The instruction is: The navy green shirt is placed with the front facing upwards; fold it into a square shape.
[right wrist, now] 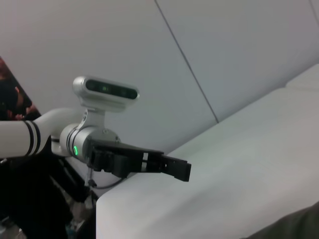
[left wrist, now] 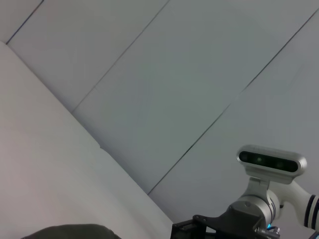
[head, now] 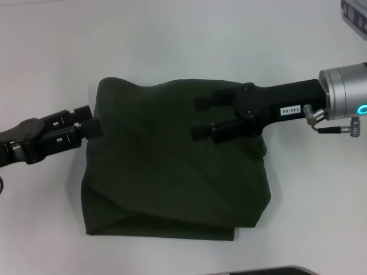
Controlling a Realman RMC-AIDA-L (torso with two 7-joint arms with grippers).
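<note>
The navy green shirt [head: 172, 166] lies folded nearly square on the white surface [head: 172, 34]; right gripper [head: 202, 117] hovers above, fingers released; left gripper [head: 90, 123], fingers clenched empty, hovers over its edge; next, likely tidying or withdrawal.

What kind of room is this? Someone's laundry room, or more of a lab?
Probably a lab or test room, not a home. A plain white table holds only the navy green shirt, folded into a rough square. The left tool is over its edge, the right tool above it, and bare panelled walls surround them.
</note>
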